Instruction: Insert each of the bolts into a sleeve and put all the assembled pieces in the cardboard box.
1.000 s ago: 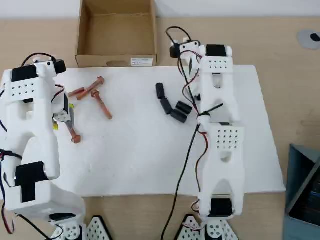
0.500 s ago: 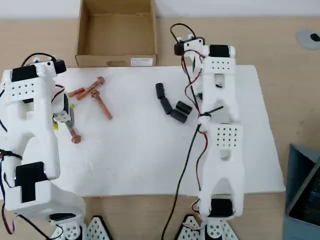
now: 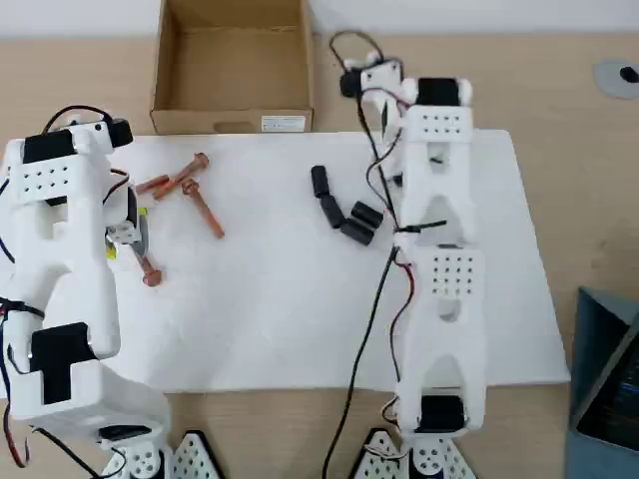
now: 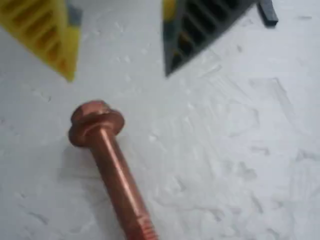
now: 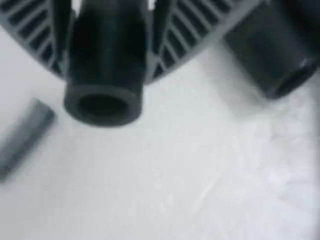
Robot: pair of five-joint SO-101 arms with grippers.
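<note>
A copper bolt (image 4: 107, 165) lies flat on the white mat, its flanged head just below my left gripper (image 4: 119, 65), which is open with one yellow and one dark finger. From above, this bolt (image 3: 150, 268) lies beside the left arm's gripper (image 3: 140, 238). More bolts (image 3: 190, 185) lie in a loose group farther back. My right gripper (image 5: 105, 60) is shut on a black sleeve (image 5: 102, 102), held just above the mat. Several black sleeves (image 3: 344, 212) lie left of the right arm (image 3: 436, 160). The cardboard box (image 3: 172, 60) stands open at the back.
Another black sleeve (image 5: 275, 50) and a grey piece (image 5: 22, 137) lie on the mat close to the held sleeve. The white mat (image 3: 270, 319) covers the table's middle. A dark bin (image 3: 604, 379) stands at the right edge.
The right arm's wrist has shifted slightly toward the far side of the table. The left arm and the bolts have not moved.
</note>
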